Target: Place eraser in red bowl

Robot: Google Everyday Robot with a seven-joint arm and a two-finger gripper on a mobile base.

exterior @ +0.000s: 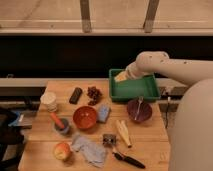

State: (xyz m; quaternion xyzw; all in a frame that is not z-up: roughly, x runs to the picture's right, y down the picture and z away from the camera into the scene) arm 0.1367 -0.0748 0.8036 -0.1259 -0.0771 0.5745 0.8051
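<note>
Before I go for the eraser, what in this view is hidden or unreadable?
- End effector: over the tray, hiding part of its back edge.
- Table: right edge hidden behind the robot's body.
- Dark object at left: cut off by the frame edge.
- Small item right of and nearer than the red bowl: too small to identify.
- Eraser: unobstructed, surface detail unreadable.

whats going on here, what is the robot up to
The robot's arm reaches in from the right. Its gripper hangs open over the back left corner of the green tray, holding nothing. The eraser lies on the wooden table towards the back left, beside the grapes. The red bowl sits empty a little nearer the camera. The eraser has not been picked up yet.
</note>
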